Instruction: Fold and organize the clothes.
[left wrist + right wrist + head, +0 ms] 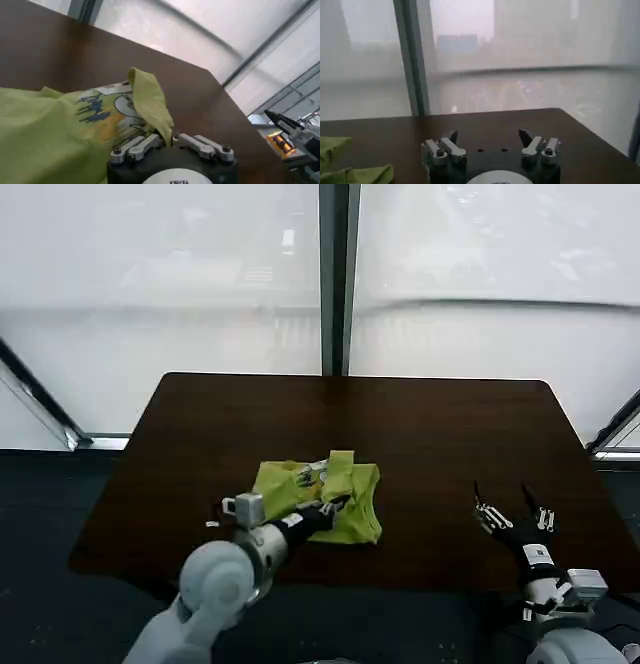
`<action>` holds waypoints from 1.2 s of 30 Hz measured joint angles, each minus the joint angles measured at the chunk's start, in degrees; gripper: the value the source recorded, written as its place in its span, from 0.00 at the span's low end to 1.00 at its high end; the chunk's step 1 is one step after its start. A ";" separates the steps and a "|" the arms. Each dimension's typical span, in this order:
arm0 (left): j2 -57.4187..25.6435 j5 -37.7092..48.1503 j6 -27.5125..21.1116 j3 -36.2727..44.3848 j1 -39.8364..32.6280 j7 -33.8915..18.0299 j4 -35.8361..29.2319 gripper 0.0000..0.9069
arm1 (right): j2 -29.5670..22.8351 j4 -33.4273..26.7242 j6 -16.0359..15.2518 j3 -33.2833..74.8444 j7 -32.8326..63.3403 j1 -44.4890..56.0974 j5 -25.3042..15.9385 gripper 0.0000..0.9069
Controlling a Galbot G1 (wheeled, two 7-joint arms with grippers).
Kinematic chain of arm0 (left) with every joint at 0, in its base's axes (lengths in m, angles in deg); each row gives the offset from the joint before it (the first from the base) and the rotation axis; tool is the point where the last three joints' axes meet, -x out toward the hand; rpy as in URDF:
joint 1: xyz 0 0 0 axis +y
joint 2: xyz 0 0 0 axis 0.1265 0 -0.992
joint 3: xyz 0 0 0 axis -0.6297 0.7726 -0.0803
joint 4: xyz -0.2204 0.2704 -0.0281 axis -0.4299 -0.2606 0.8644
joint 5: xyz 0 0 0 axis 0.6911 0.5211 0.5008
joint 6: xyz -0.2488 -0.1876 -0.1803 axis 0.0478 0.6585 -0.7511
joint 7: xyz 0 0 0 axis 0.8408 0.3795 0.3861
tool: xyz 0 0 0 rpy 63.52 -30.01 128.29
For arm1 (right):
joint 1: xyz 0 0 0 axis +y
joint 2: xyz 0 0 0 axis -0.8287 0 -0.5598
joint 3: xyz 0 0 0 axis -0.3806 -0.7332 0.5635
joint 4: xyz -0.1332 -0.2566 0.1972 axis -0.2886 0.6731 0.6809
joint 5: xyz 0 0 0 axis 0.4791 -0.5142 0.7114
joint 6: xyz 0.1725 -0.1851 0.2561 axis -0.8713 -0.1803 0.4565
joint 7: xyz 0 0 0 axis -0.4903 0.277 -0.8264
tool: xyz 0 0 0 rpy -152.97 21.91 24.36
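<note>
The clothes are one lime-green t-shirt [320,499], lying crumpled near the table's front middle with its white printed graphic [107,105] facing up. My left gripper [335,506] sits at the shirt's near edge, shut on a fold of the green fabric [150,107] that rises as a strip from between its fingers. Over the table's front right my right gripper [512,506] stands open with nothing in it, well apart from the shirt. In the right wrist view a corner of the shirt [350,172] lies off to the side of the open gripper [490,142].
The dark brown table [450,434] has bare surface all round the shirt. Beyond its far edge stands a frosted window wall with a dark vertical post [338,279]. Dark floor lies below the table's sides.
</note>
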 joint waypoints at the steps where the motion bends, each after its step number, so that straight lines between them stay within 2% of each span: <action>1: 0.37 -1.07 0.00 0.28 -0.16 0.03 0.29 0.97 | -0.02 0.00 0.02 -0.10 -0.02 0.00 -0.12 0.97; 9: 4.27 -5.74 0.00 1.92 -1.65 0.29 3.39 0.97 | -0.34 0.15 0.26 -1.18 -0.26 -0.17 -1.19 0.97; 16: 6.66 -7.26 0.00 2.47 -0.51 0.36 2.71 0.97 | 0.80 -0.15 0.28 -2.06 -0.54 -1.03 -1.18 0.97; 18: 6.94 -7.62 0.00 2.64 0.28 0.42 1.98 0.97 | 3.68 -0.18 -1.98 -4.11 -1.24 -2.70 1.94 0.97; 19: 6.80 -10.09 0.00 1.55 2.17 2.99 -1.22 0.97 | 4.38 -0.30 -2.62 -4.65 -1.33 -3.17 2.52 0.97; 23: 5.05 -9.54 0.00 -1.89 2.59 3.95 -4.12 0.97 | 7.51 -1.86 -5.87 -8.24 -1.86 -6.04 2.07 0.97; 29: 0.34 -9.97 -0.01 -8.94 4.40 3.85 -6.76 0.97 | 10.62 -7.67 -7.39 -17.17 -3.02 -14.18 -0.13 0.97; 36: -0.19 -14.18 -0.01 -13.79 8.40 4.24 -7.29 0.97 | 9.66 -14.82 -9.00 -25.70 -2.70 -24.24 2.52 0.97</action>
